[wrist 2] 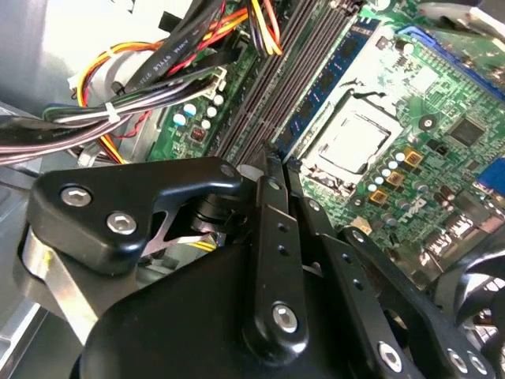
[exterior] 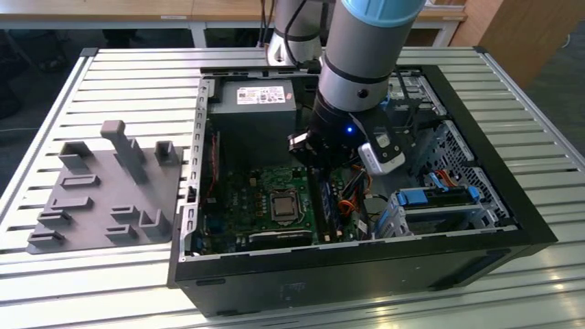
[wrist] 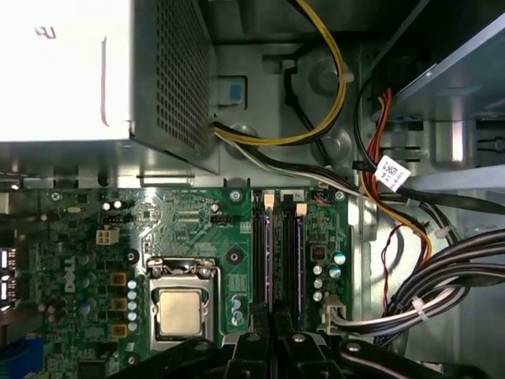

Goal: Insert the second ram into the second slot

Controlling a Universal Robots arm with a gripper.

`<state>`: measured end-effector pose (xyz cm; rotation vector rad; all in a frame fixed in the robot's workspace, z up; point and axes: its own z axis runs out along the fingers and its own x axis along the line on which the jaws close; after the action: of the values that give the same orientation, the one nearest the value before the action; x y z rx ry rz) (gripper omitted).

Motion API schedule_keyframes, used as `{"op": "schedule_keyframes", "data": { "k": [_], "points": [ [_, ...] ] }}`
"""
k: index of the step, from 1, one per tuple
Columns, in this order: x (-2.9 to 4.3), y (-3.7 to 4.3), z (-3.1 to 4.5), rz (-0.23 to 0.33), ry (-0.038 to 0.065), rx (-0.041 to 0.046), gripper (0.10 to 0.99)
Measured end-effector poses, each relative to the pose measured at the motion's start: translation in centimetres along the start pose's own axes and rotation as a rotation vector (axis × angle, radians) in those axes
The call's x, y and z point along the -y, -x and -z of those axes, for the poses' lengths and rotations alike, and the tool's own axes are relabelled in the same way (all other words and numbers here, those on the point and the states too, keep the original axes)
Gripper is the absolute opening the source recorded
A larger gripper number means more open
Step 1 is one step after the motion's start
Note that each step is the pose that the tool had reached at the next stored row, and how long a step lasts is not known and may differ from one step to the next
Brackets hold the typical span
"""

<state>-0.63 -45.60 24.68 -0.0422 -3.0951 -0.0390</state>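
Observation:
The second ram (exterior: pixel 327 205), a thin blue stick, stands on edge in a motherboard slot close beside the CPU socket (wrist: pixel 183 308). It runs up the second wrist view (wrist 2: pixel 331 83) and shows edge-on in the first wrist view (wrist: pixel 271 260). Dark empty-looking slots (wrist 2: pixel 276 87) lie on its far side from the socket. My black gripper (exterior: pixel 322 164) hangs inside the open computer case, right over one end of the stick. Its fingertips (wrist: pixel 273 320) are drawn together with no gap showing in both wrist views (wrist 2: pixel 270 162). I cannot tell if they touch the stick.
The grey power supply (exterior: pixel 251 96) fills the case's back corner. Cable bundles (wrist 2: pixel 158 71) run close beside the slots. A drive cage with blue tabs (exterior: pixel 439 199) sits at the exterior view's right. A grey holder fixture (exterior: pixel 101 192) lies outside the case on the slatted table.

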Motion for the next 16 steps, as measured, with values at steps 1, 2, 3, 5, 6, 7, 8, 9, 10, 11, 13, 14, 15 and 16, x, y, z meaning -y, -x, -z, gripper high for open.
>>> {"op": "schedule_keyframes", "data": {
  "k": [1, 2, 3, 5, 6, 7, 8, 9, 10, 11, 13, 14, 15, 16],
  "points": [
    [0.01, 0.04, -0.17, 0.0, 0.0, -0.0001, 0.137],
    [0.01, 0.07, -0.35, 0.0, 0.001, -0.0001, 0.137],
    [0.01, 0.09, -0.53, 0.0, 0.001, -0.0001, 0.137],
    [0.02, 0.13, -0.9, 0.001, 0.001, -0.0002, 0.137],
    [0.03, 0.14, -1.08, 0.001, 0.0, -0.0002, 0.137],
    [0.03, 0.15, -1.26, 0.001, 0.0, -0.0002, 0.137],
    [0.04, 0.16, -1.44, 0.001, 0.001, -0.0002, 0.137],
    [0.04, 0.16, -1.54, 0.001, 0.001, -0.0002, 0.137],
    [0.04, 0.17, -1.59, 0.001, 0.001, -0.0002, 0.137],
    [0.05, 0.17, -1.6, 0.001, 0.0, -0.0002, 0.137],
    [0.04, 0.17, -1.6, 0.001, 0.0, -0.0002, 0.137],
    [0.04, 0.17, -1.62, 0.001, 0.001, -0.0002, 0.137],
    [0.04, 0.17, -1.62, 0.001, 0.0, -0.0002, 0.137],
    [0.04, 0.17, -1.63, 0.001, 0.001, -0.0002, 0.137]
  ]
}}
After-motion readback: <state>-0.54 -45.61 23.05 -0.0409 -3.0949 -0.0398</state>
